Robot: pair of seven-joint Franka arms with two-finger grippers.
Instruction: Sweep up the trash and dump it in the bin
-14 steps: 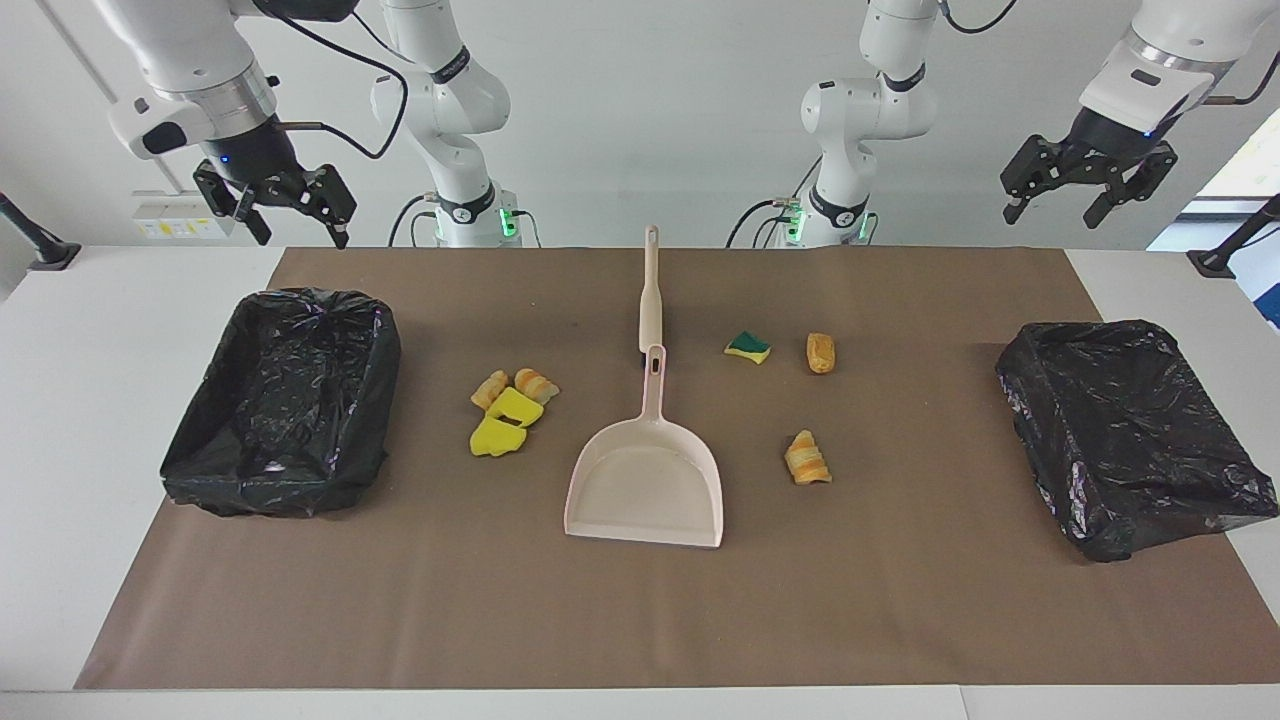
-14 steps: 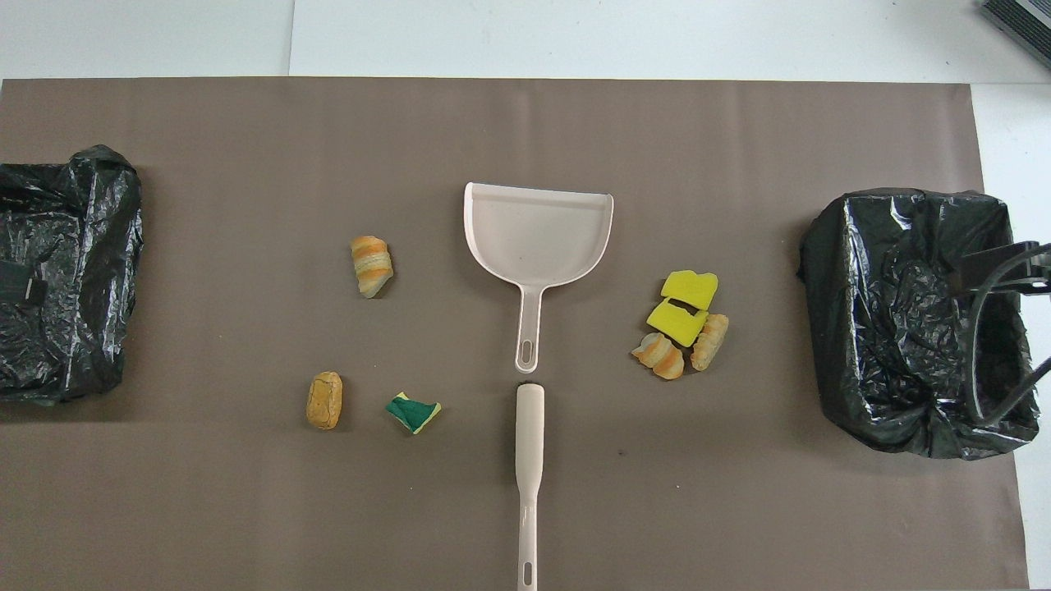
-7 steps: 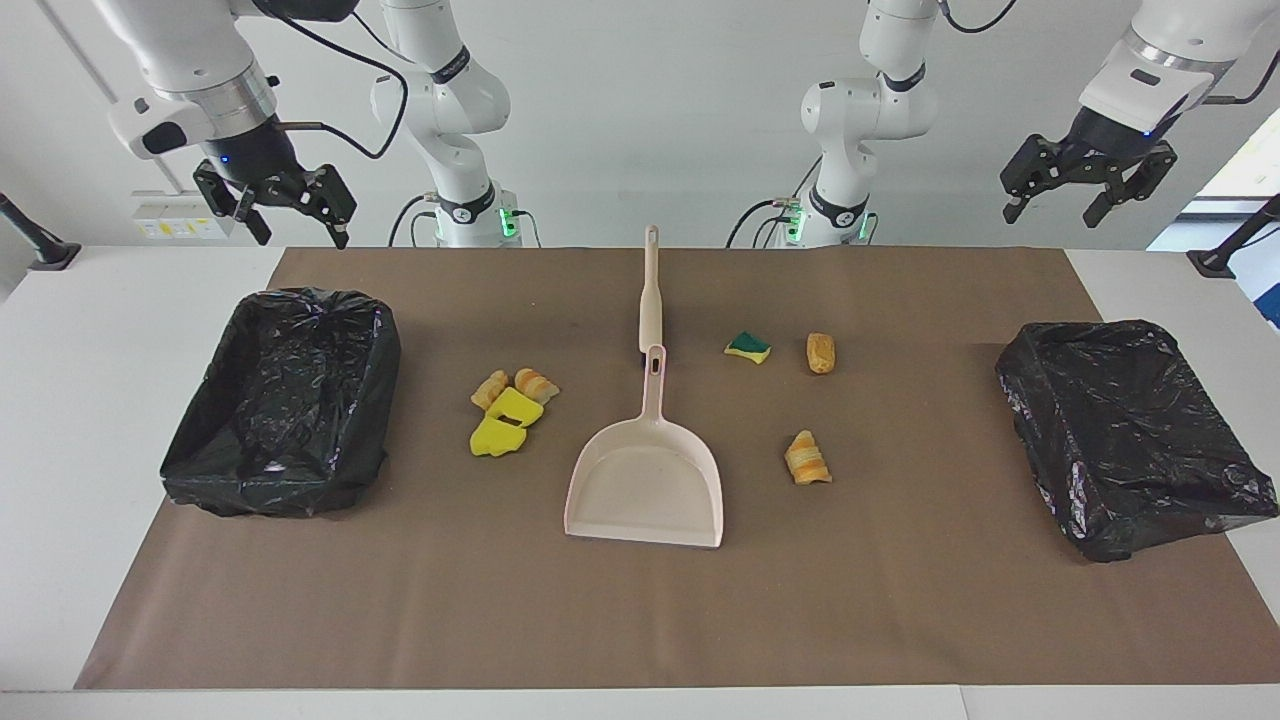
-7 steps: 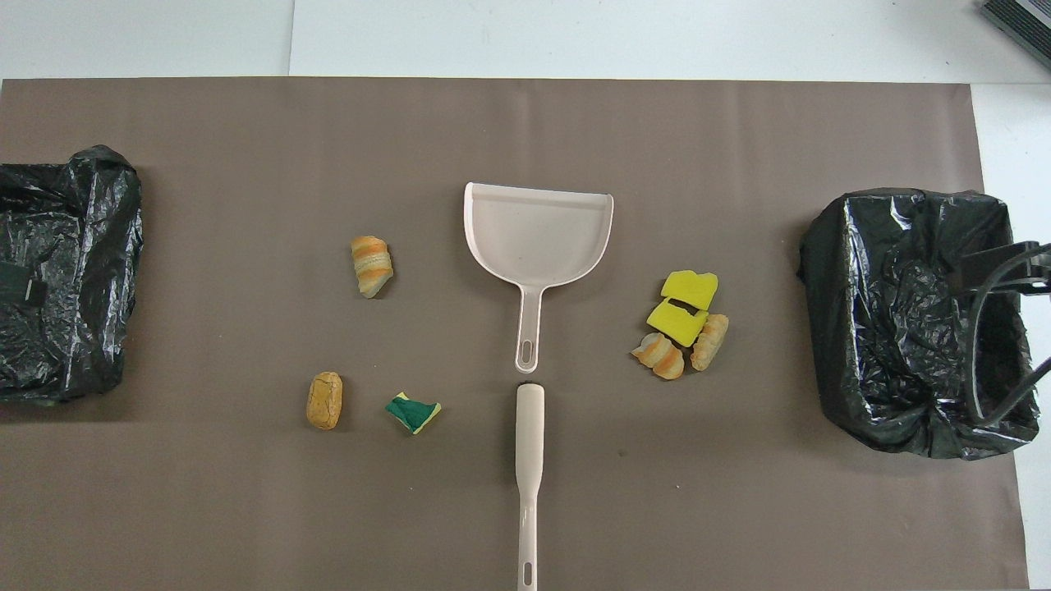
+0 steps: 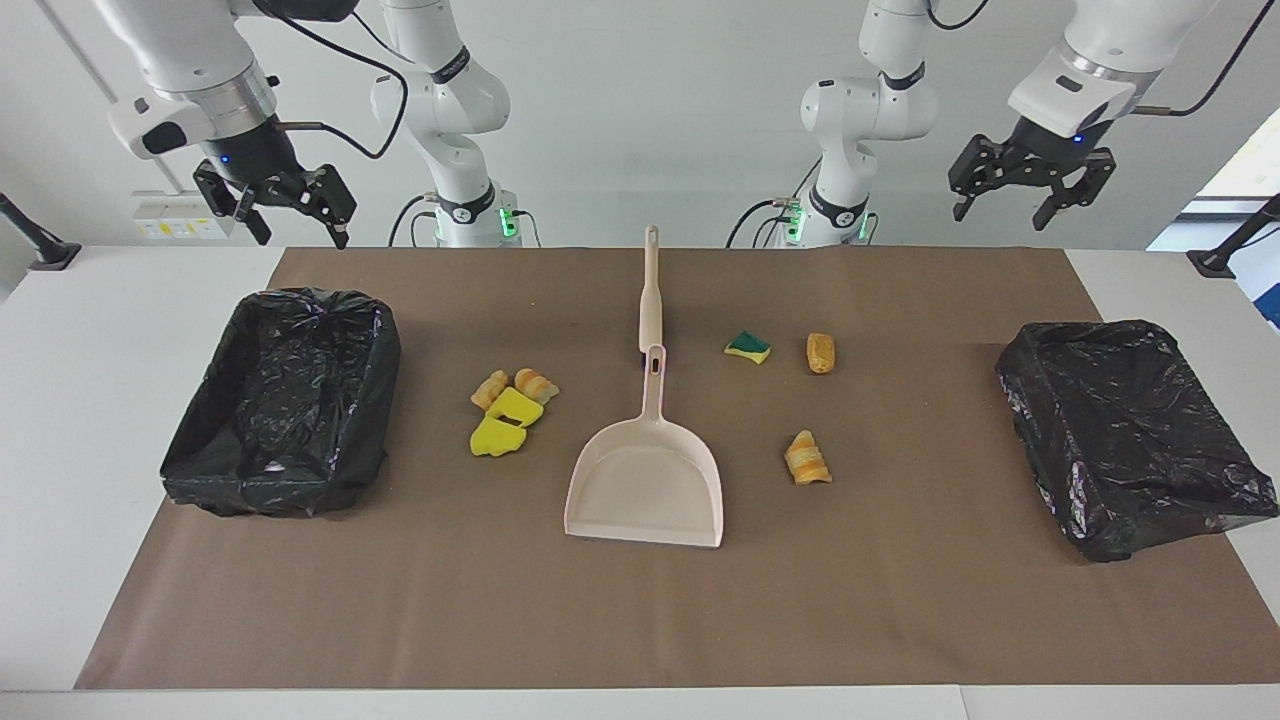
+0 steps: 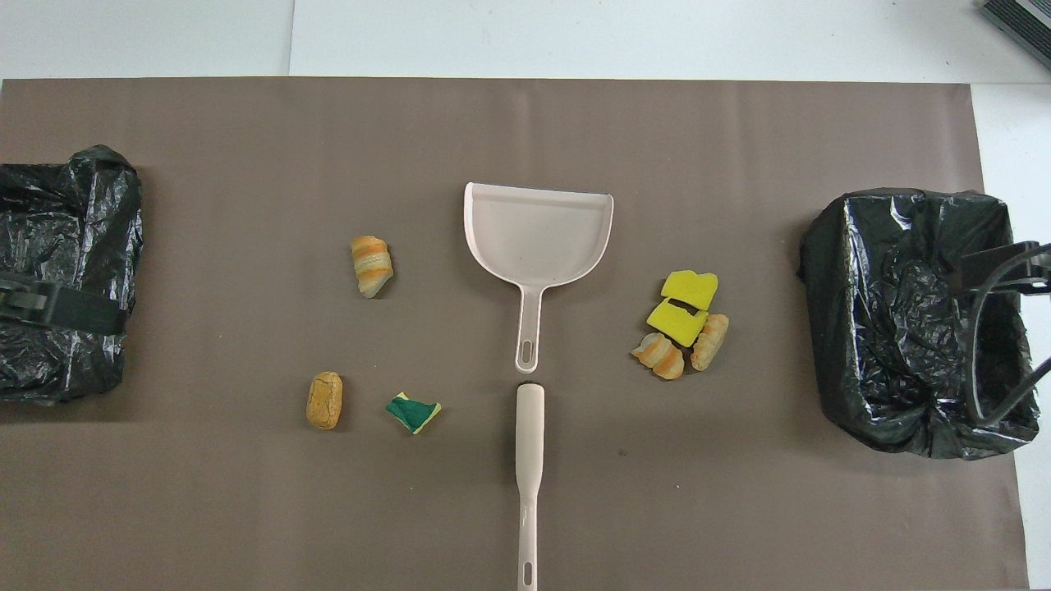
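- The left gripper (image 5: 1030,195), fingers spread and holding nothing, has swung inward from above the bin at its own end toward the middle of the table; it now hangs high near that bin; in the overhead view a dark part of it crosses the bin at the left arm's end (image 6: 66,205).
- The right gripper (image 5: 290,215) is likewise spread and empty; it has not moved and waits high over the corner of the bin at the right arm's end (image 5: 285,400).
- Nothing on the mat has shifted; the dustpan (image 5: 645,485) lies flat at mid-table with its handle pointing toward the robots; the brush handle (image 5: 650,290) lies in line with it, nearer to the robots, their ends almost touching.
- The trash is all loose on the mat: two yellow sponge bits (image 5: 503,422) and two striped bread rolls (image 5: 515,385) clustered between the dustpan and the right arm's bin; a green-backed sponge bit (image 5: 748,347), a tan roll (image 5: 820,352) and a striped roll (image 5: 807,458) scattered toward the left arm's end.
- My reading: the sweep has not begun; the left arm's drift inward suggests it is heading for a tool first.
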